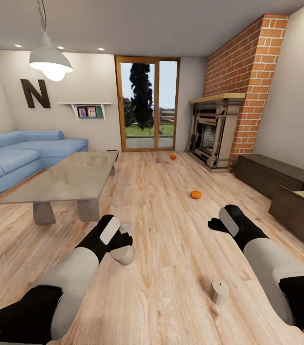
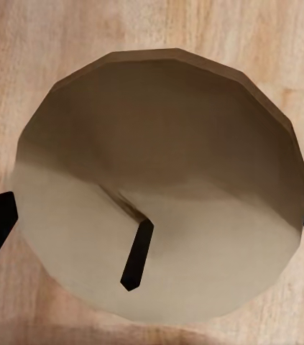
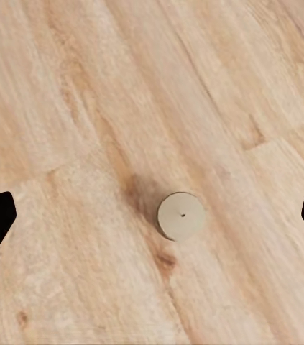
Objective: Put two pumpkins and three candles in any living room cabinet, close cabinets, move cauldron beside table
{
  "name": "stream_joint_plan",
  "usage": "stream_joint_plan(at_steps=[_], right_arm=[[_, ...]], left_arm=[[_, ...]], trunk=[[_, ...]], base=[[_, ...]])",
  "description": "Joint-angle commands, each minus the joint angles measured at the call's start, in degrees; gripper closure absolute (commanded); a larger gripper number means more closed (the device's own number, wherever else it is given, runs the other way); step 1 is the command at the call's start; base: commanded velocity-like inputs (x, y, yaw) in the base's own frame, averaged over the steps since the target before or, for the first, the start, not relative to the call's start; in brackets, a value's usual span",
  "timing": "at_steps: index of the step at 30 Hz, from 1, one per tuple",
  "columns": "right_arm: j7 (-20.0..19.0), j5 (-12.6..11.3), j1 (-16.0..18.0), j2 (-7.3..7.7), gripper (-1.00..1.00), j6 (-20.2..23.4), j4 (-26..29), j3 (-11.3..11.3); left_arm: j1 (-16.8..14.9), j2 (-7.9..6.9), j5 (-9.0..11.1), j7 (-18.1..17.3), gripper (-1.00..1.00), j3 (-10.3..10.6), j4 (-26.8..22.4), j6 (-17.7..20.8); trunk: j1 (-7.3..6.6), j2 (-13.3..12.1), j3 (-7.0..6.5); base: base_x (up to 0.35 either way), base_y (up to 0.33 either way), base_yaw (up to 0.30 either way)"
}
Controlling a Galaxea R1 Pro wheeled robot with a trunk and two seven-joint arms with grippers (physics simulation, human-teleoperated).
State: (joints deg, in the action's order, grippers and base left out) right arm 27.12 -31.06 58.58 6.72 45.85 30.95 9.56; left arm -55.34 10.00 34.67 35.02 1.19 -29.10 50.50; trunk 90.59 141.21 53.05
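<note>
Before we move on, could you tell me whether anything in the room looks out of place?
Yes: two pumpkins and a candle sit loose on the wood floor. The cabinet has one drawer standing open. Another candle sits between the left gripper's fingers.

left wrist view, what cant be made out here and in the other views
- Left wrist view: the candle sits so near the lens that the fingertips and their contact are hidden.
- Head view: the open cabinet drawer's inside is cut off by the picture's edge.
- Head view: the small grey thing by the far pumpkin is too small to identify.
</note>
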Motion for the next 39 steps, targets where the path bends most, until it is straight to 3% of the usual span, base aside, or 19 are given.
stream_joint_plan(at_steps=[1, 5, 13, 16, 17, 32, 35, 39], right_arm=[[0.5, -0.6, 0.0, 0.08, -1.00, -0.3, 0.0, 0.5], [0.5, -0.7, 0.0, 0.05, -1.00, -3.7, -0.9, 0.5], [-0.3, -0.6, 0.0, -0.10, -1.00, -13.2, -8.0, 0.7], [-2.4, -0.6, 0.0, -0.03, -1.00, -15.6, -9.4, 1.6], [-4.8, -0.5, 0.0, 0.06, -1.00, -16.7, -10.0, 2.6], [-5.9, -0.4, -0.1, 0.36, -1.00, -19.8, -10.4, 2.9], [-5.9, -0.4, -0.1, 0.38, -1.00, -19.8, -10.4, 2.9], [-5.9, -0.4, -0.1, 0.39, -1.00, -19.8, -10.4, 2.9]], left_arm=[[0.0, 0.00, 0.6, 0.5, 1.00, 0.1, -0.1, 0.0], [0.0, 0.00, 0.6, 0.5, 1.00, 0.1, -0.1, 0.0], [0.0, 0.00, 0.6, 0.4, 1.00, 0.0, -0.1, -0.1], [0.0, 0.00, 0.6, 0.4, 1.00, 0.0, -0.1, -0.1], [0.0, 0.00, 0.6, 0.4, 1.00, 0.0, -0.1, -0.1], [0.0, 0.00, 0.6, 0.3, 1.00, -0.1, -0.1, -0.1], [0.0, 0.00, 0.7, 0.3, 1.00, -0.1, -1.9, 0.3], [-0.1, 0.00, 2.7, 0.5, 1.00, 0.0, -6.2, 2.5]], trunk=[[0.21, 0.4, 0.25], [1.08, 2.0, 0.97], [1.29, 2.1, 2.74], [1.37, 2.2, 3.40], [1.39, 2.2, 3.62], [1.78, 2.4, 6.95], [1.86, 2.4, 7.61], [1.96, 2.5, 8.50]], base=[[0.000, 0.000, 0.000], [0.000, 0.000, 0.000], [0.000, 0.000, 0.000], [0.000, 0.000, 0.000], [0.000, 0.000, 0.000], [0.000, 0.000, 0.000], [0.000, 0.000, 0.000], [0.000, 0.000, 0.000]])
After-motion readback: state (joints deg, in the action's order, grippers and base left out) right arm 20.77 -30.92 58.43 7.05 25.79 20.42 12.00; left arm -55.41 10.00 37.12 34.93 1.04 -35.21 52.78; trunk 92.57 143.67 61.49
